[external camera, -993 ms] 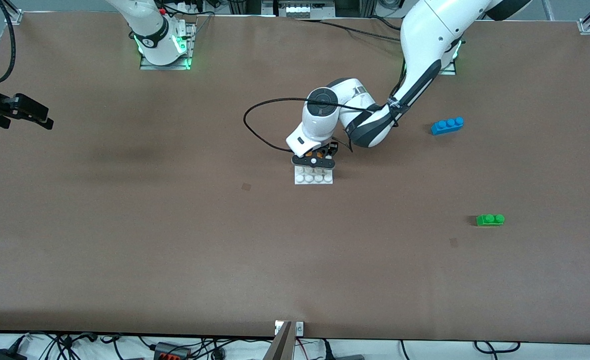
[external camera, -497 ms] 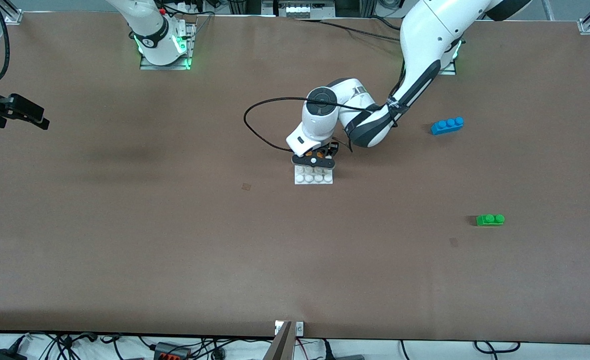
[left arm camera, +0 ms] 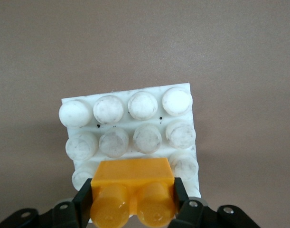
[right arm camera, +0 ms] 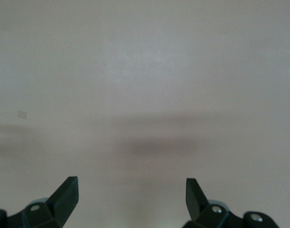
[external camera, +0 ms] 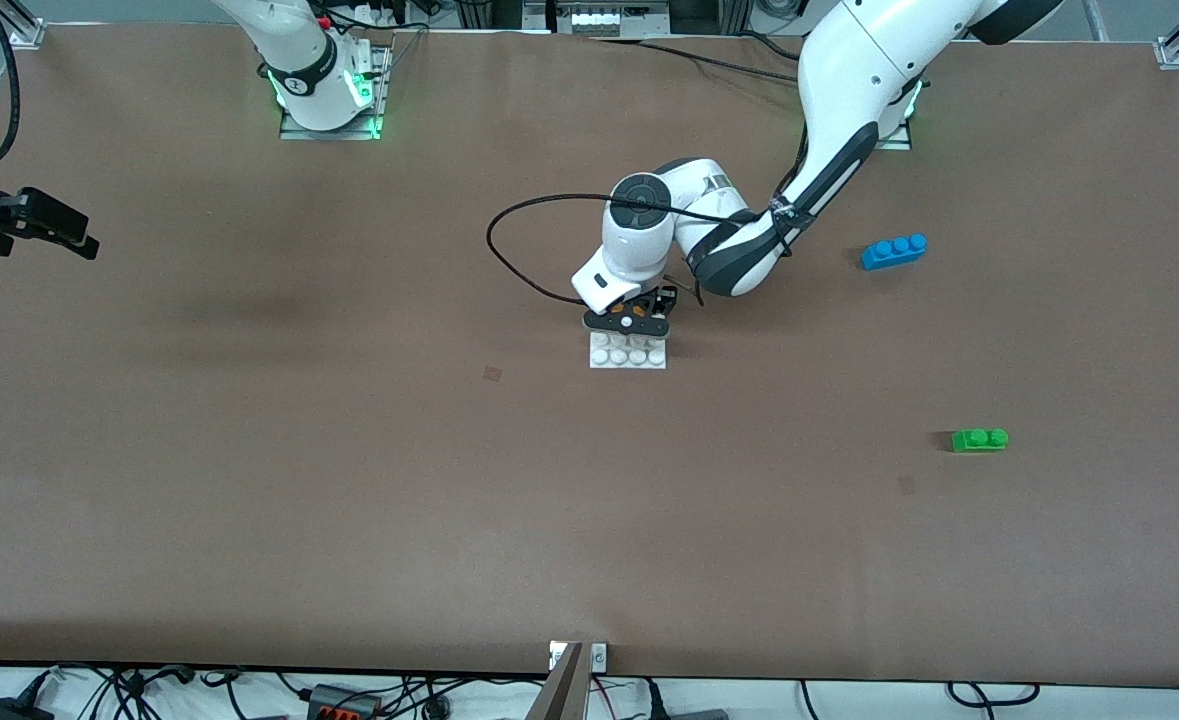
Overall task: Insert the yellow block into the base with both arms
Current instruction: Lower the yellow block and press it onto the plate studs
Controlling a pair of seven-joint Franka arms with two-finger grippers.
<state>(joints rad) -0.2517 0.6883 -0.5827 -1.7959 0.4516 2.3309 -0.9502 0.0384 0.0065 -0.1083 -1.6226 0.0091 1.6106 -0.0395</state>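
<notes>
The yellow block [left arm camera: 133,178], an orange-yellow brick with two studs, is clamped between the black fingers of my left gripper [left arm camera: 132,199]. It is at the edge row of the white studded base [left arm camera: 130,123] and hides part of that row. I cannot tell whether it touches the studs. In the front view the left gripper [external camera: 630,322] is low over the base [external camera: 629,358], at the edge farthest from the front camera. My right gripper [external camera: 84,242] waits open over the right arm's end of the table, with only bare table between its fingers [right arm camera: 66,192].
A blue three-stud brick [external camera: 893,250] and a green two-stud brick [external camera: 979,439] lie toward the left arm's end of the table, the green one nearer the front camera. A black cable [external camera: 509,265] loops from the left wrist beside the base.
The right gripper has shifted slightly toward the right arm's end of the table. The left gripper with the yellow block has barely moved over the base.
</notes>
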